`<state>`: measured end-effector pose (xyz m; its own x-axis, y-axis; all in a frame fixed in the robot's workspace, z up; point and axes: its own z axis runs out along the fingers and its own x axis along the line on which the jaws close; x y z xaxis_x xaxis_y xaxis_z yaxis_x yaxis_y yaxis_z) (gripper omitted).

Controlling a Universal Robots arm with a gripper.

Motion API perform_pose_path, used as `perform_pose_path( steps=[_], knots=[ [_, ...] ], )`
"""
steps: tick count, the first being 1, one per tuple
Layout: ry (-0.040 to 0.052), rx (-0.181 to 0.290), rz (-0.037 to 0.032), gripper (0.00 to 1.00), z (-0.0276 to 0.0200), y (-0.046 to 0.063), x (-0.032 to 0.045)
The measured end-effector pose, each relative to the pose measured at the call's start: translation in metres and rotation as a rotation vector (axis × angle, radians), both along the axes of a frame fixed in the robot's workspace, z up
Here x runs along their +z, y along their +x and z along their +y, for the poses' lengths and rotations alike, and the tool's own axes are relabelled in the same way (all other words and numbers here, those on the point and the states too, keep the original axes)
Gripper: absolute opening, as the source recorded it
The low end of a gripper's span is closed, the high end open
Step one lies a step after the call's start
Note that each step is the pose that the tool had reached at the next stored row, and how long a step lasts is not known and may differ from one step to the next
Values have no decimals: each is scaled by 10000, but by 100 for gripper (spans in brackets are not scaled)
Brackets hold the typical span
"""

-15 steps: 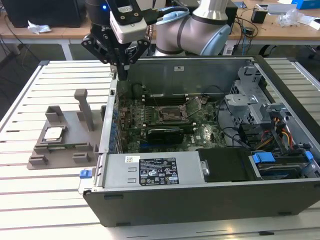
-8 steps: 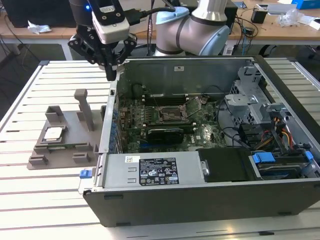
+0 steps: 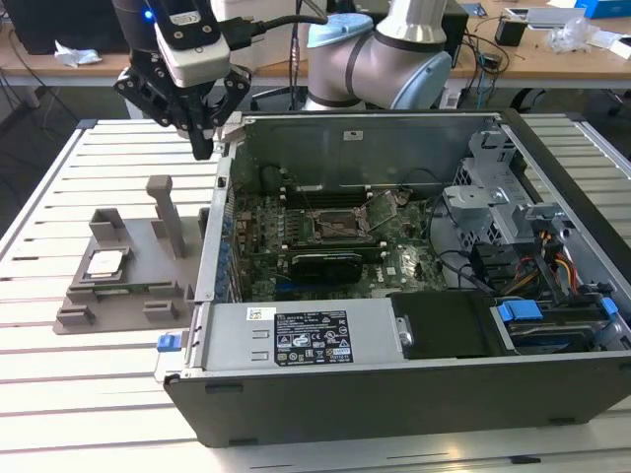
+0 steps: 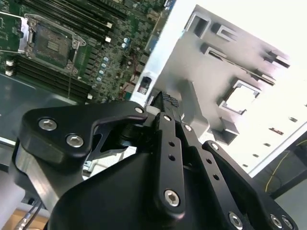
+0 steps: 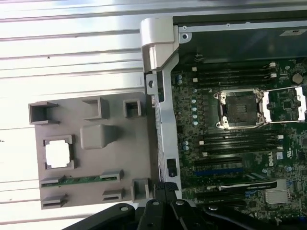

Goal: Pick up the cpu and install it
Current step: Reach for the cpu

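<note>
Above the side wall of the computer case [image 3: 213, 246], the gripper [image 3: 202, 146] hangs with its fingertips pressed together, holding nothing.
The cpu [image 3: 105, 263] lies flat in a square recess of the grey holder [image 3: 128, 301] on the slatted table [image 3: 59, 394]. It is well apart from the gripper, lower and toward the exterior view's left. Inside the case, on the gripper's other side, the socket [image 3: 340, 225] on the motherboard has its frame lifted open.

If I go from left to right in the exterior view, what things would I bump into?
The cpu in its grey holder → the gripper → the black socket on the green board → the orange and yellow cables.
</note>
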<state>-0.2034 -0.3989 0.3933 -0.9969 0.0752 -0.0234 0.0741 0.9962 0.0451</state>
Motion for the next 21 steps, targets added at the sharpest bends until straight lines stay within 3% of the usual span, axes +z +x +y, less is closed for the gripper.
perform_pose_path(
  steps=[7,15,21],
  knots=[
    [1,0,0,11,0,-255,0],
    [0,0,0,11,0,-419,0],
    [0,0,0,11,0,-617,0]
  ],
)
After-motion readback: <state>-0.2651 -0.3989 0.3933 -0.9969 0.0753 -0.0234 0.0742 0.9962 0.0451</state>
